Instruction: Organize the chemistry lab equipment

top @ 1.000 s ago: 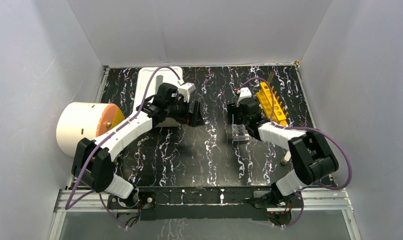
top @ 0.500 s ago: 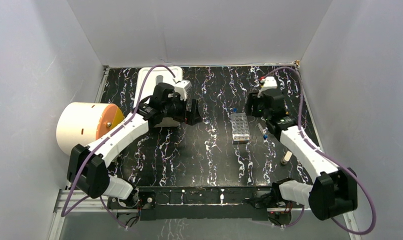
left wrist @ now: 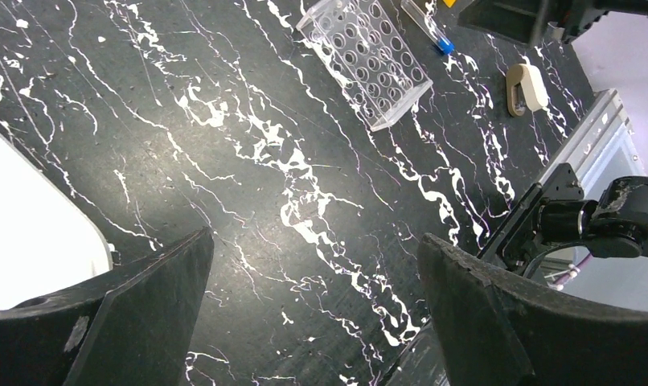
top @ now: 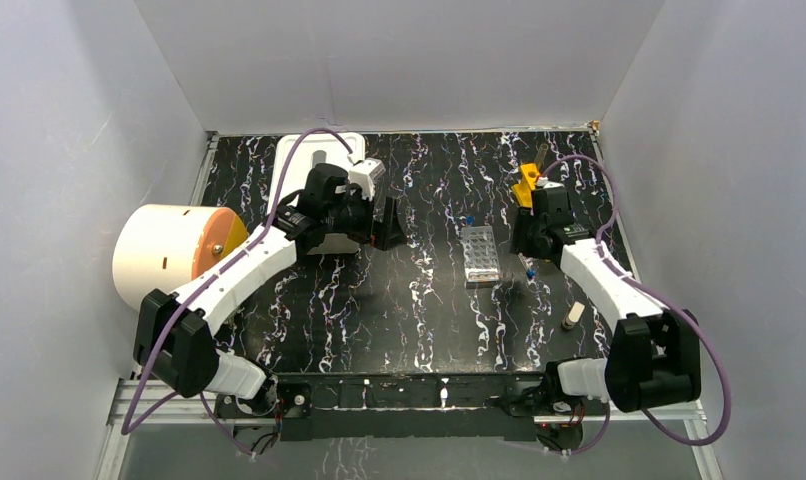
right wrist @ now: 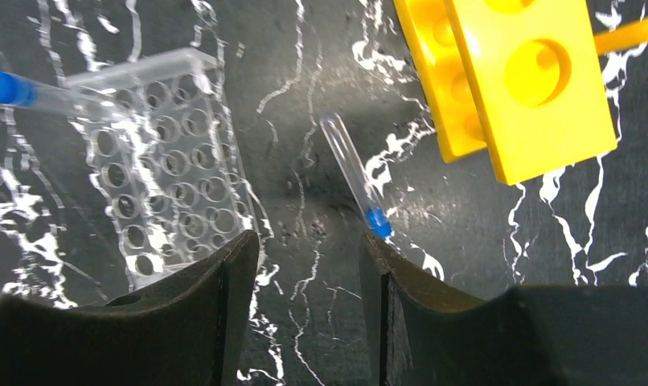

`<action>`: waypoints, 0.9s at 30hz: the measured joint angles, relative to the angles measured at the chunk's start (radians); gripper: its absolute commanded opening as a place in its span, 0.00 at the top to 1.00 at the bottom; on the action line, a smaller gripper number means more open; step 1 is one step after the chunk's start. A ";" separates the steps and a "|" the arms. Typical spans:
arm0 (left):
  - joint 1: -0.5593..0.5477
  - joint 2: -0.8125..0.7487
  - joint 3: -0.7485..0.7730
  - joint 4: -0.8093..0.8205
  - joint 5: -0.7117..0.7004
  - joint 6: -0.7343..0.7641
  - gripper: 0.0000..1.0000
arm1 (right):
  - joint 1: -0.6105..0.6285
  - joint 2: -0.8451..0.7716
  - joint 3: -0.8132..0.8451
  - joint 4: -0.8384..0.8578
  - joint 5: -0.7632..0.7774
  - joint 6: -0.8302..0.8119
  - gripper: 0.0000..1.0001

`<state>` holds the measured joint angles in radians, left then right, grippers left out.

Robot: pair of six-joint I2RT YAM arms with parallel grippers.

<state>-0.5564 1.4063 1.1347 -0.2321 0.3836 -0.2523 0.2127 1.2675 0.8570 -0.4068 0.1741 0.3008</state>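
Observation:
A clear perforated rack (top: 481,255) (right wrist: 168,169) (left wrist: 365,64) lies mid-table. One blue-capped vial (right wrist: 354,175) (top: 527,266) lies flat just right of it. Another vial (right wrist: 15,90) (top: 469,218) rests at the rack's far end. The yellow holed rack (right wrist: 514,80) (top: 526,185) sits at the back right, partly hidden by the right arm. My right gripper (right wrist: 309,241) (top: 525,246) hangs open over bare table between the clear rack and the vial, its right finger beside the blue cap. My left gripper (left wrist: 317,265) (top: 384,225) is wide open and holds nothing.
A white tray (top: 314,165) (left wrist: 23,233) lies under the left wrist at the back left. A big cream cylinder (top: 169,255) with an orange face sits at the left edge. A small beige piece (top: 572,316) (left wrist: 526,87) lies near the right front.
The right arm swung away from over the clear rack, uncovering it, and now sits just right of it, jaws narrower. The left gripper opened slightly wider and barely moved.

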 measured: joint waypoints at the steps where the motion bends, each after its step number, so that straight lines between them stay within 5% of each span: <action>1: 0.000 0.001 0.000 0.000 0.005 -0.001 0.02 | -0.005 0.013 -0.002 -0.006 0.004 0.002 0.45; 7: 0.000 0.011 0.000 -0.001 0.029 -0.003 0.02 | -0.024 0.128 -0.004 -0.015 0.023 -0.019 0.49; 16: 0.000 0.014 0.000 -0.003 0.050 -0.006 0.02 | -0.032 0.236 -0.023 -0.010 0.026 -0.063 0.42; 27: 0.000 0.014 0.006 -0.008 0.058 -0.012 0.02 | -0.051 0.277 -0.020 0.002 -0.035 -0.097 0.56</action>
<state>-0.5564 1.4200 1.1412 -0.2398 0.4416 -0.2646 0.1619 1.5440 0.8368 -0.4046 0.1387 0.2039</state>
